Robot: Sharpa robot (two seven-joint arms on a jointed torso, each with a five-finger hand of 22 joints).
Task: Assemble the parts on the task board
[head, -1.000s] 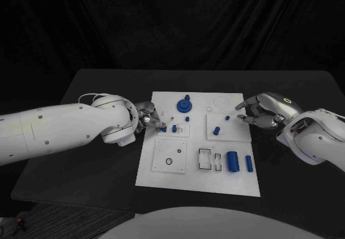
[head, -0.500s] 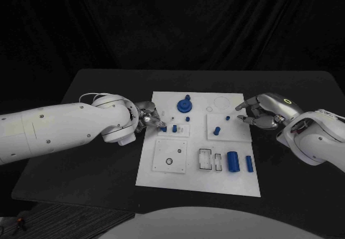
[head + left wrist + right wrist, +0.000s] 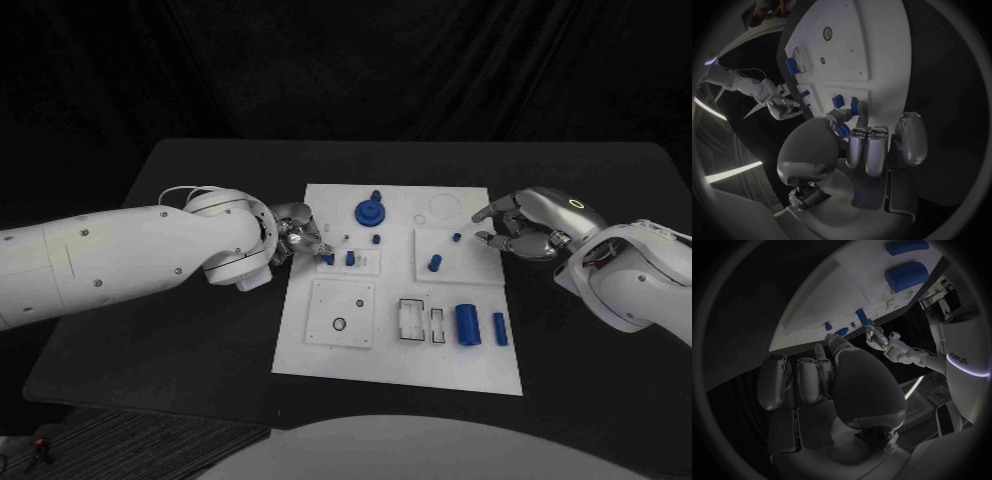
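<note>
At the left edge of the white task board, the left hand reaches in with its fingertips at two small blue pegs standing in a small plate; whether it pinches one I cannot tell. Just beyond them sits a blue gear-like disc. At the board's right edge the right hand hovers with fingers curled and holding nothing, near a short blue peg. Toward the near right lie a thick blue cylinder and a thinner blue pin.

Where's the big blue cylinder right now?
Head view: the big blue cylinder lies on the task board's near right part, between a black-outlined slot and a thinner blue pin.
</note>
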